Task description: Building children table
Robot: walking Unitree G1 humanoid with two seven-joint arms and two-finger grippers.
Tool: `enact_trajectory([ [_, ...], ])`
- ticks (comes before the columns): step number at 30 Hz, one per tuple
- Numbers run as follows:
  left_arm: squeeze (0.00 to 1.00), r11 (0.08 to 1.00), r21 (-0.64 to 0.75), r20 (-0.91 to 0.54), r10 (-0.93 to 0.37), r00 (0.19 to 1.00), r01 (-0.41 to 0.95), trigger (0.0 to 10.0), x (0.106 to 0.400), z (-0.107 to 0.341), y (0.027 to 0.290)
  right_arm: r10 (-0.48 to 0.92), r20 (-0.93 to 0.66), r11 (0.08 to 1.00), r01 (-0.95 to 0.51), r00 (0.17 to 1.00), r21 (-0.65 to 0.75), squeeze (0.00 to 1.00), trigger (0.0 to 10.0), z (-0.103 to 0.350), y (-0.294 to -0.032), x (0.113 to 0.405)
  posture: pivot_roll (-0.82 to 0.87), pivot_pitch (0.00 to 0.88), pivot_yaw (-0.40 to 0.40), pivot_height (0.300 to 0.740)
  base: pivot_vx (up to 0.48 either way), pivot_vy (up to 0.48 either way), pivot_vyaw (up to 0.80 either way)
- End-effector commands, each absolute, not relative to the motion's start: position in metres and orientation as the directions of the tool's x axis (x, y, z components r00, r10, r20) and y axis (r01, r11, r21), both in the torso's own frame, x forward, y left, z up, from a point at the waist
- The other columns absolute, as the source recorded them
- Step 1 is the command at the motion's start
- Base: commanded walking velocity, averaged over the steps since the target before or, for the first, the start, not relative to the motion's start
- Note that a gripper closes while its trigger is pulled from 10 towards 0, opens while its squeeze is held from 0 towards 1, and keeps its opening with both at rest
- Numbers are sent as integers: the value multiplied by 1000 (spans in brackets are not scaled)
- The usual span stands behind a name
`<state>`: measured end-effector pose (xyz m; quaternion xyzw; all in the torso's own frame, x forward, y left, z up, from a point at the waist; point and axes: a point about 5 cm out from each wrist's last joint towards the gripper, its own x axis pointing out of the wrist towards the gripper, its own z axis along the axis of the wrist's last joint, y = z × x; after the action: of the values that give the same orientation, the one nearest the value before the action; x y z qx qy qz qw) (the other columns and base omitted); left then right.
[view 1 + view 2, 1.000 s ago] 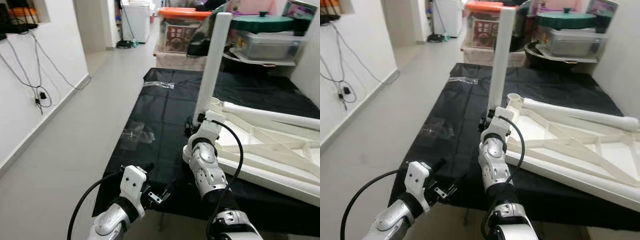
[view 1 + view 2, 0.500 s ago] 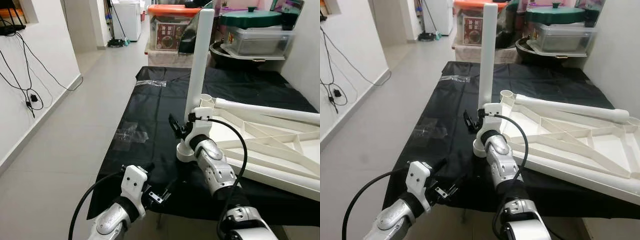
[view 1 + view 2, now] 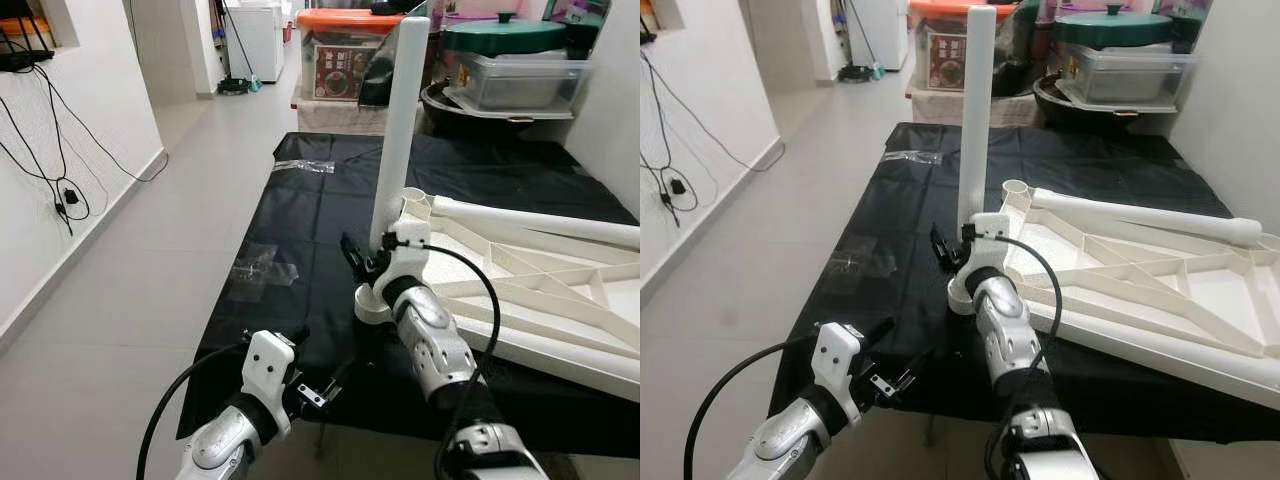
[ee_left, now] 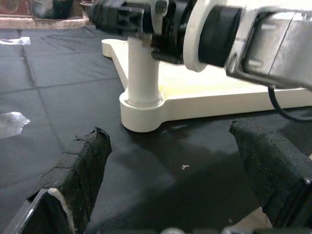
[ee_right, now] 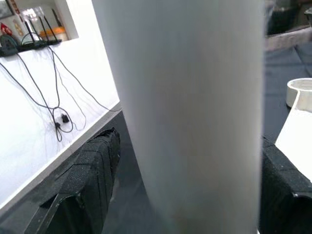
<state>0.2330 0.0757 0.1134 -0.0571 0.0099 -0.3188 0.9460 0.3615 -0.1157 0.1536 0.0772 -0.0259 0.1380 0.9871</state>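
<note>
Little had shifted since half a second earlier: the right forearm had straightened slightly toward the far side, while the tall white plastic table leg (image 3: 398,130) stood as upright as before in the near-left corner socket (image 4: 141,114) of the upside-down white plastic tabletop (image 3: 540,290), which lay on the right half of the black cloth-covered surface (image 3: 300,230).

The right gripper (image 3: 375,262) was at the leg's base, its black padded fingers (image 5: 85,180) on either side of the tube, open around it, not clasping it; contact itself was hard to confirm.

My judgement: if the leg was not fully seated, pushing off-axis could tip it toward the far storage boxes or lever the tabletop across the slippery cloth.

The right arm reached forward and up, wrist bent toward the leg. The left gripper (image 4: 170,190) hovered low at the near edge, fingers spread apart and holding nothing, aimed at the socket.
</note>
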Motion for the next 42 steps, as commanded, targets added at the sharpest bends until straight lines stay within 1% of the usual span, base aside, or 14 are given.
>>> enact_trajectory([
  [1,0,788,-126,10,-606,795,602,10000,234,110,76,286,76,941,-295,955,166,0,10000,150,-112,356,-30,5,9,740,0,0,0],
  [8,0,787,-126,8,-608,794,604,10000,234,109,77,285,99,934,-299,953,196,0,10000,148,-114,344,-34,1,15,740,0,0,0],
  [10,0,786,-126,7,-609,793,605,10000,234,109,77,279,114,932,-297,954,207,0,10000,148,-118,337,-34,0,15,740,0,0,0],
  [15,0,786,-125,6,-610,792,606,10000,234,109,77,271,121,933,-291,955,209,0,10000,148,-122,331,-35,0,15,740,0,0,0],
  [18,0,786,-124,6,-610,792,606,10000,234,109,78,262,121,937,-282,957,205,0,10000,148,-125,330,-24,3,15,740,0,0,0],
  [23,0,785,-120,4,-611,791,607,10000,236,110,80,216,108,953,-233,970,192,0,10000,144,-134,318,11,8,22,740,0,0,0],
  [28,0,786,-119,3,-610,792,606,10000,237,110,80,205,103,956,-222,973,191,0,10000,143,-135,314,11,8,22,740,0,0,0],
  [31,0,792,-110,1,-604,797,600,10000,238,110,81,162,97,978,-173,982,119,0,10000,141,-138,304,6,13,16,740,0,0,0],
  [33,0,792,-110,1,-604,797,600,10000,238,110,81,162,97,978,-173,982,119,0,10000,141,-138,304,6,13,16,740,0,0,0],
  [34,0,795,-107,0,-600,800,597,10000,239,110,81,142,97,986,-150,985,76,0,10000,140,-141,298,4,12,15,740,0,0,0],
  [35,0,795,-107,0,-600,800,597,10000,239,110,81,142,97,986,-150,985,76,0,10000,140,-141,298,4,12,15,740,0,0,0],
  [36,0,801,-101,-6,-594,804,590,10000,241,110,81,109,92,994,-108,990,-9,0,10000,137,-146,287,-4,10,17,740,0,0,0],
  [37,0,801,-101,-6,-594,804,590,10000,241,110,81,109,92,994,-108,990,-9,0,10000,137,-146,287,-4,10,17,740,0,0,0],
  [42,0,822,-60,-29,-569,822,567,10000,243,108,83,64,33,993,-60,997,-104,0,10000,127,-151,275,-8,10,22,740,0,0,0],
])
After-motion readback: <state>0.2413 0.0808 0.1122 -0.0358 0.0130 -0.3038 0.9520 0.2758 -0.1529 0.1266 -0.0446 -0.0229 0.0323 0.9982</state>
